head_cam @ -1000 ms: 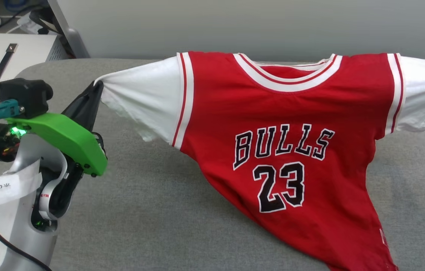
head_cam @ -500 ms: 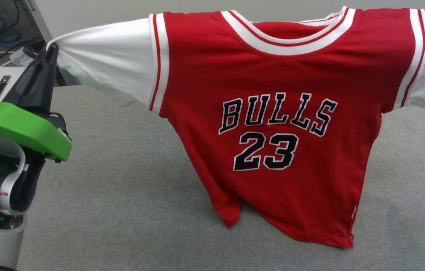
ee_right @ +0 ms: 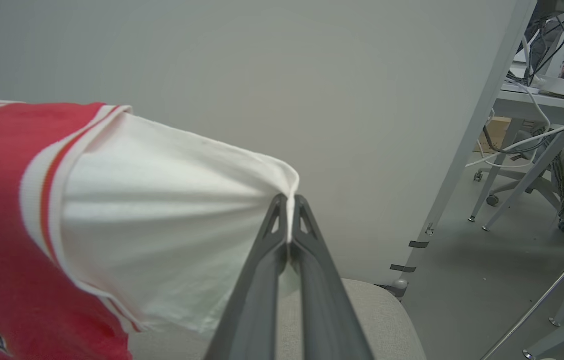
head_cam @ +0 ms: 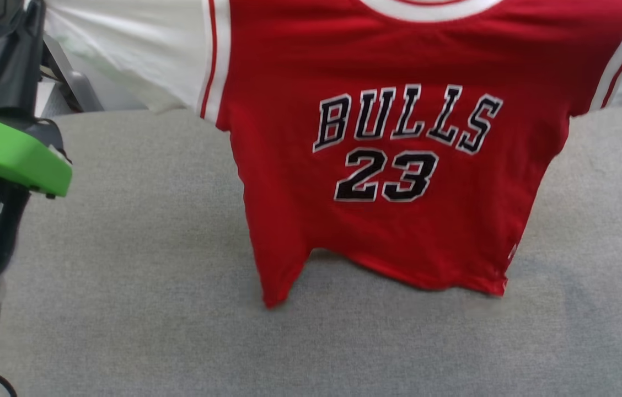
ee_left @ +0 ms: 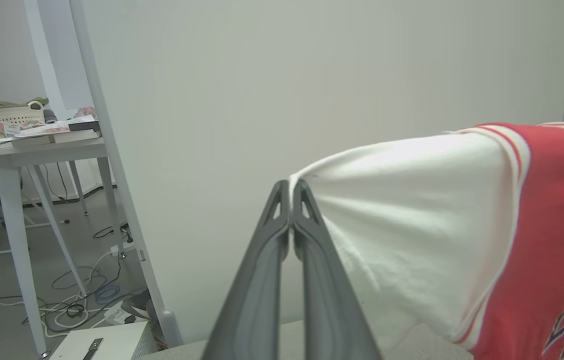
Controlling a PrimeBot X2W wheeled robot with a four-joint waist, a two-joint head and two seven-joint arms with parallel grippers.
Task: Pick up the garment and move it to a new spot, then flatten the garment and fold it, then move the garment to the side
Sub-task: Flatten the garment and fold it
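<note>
Since a second earlier the shirt (head_cam: 388, 182) had risen. Its hem, which then trailed across the grey pad (head_cam: 123, 286), now hung nearly level just above it, and the lettering sat higher in the head view. Part of that shift may have been the camera's.

The shirt hung spread in the air, front toward the robot. The left gripper (ee_left: 290, 192) was pinched tight on the edge of the left sleeve (ee_left: 412, 200), and the right gripper (ee_right: 289, 205) likewise on the right sleeve (ee_right: 172, 210).

Both holds took only a thin lip of cloth at the fingertips. A hard sideways pull or a quick swing could probably strip a sleeve free and drop that side. The hem's left corner hung lower and bunched, so it might tuck under if the shirt were laid down as it was.

The top edge of the head view cut off the collar and shoulders. Whether the low corner touched the pad was unclear. How deep the cloth sat between the jaws could not be told, and the shirt's back was hidden.
</note>
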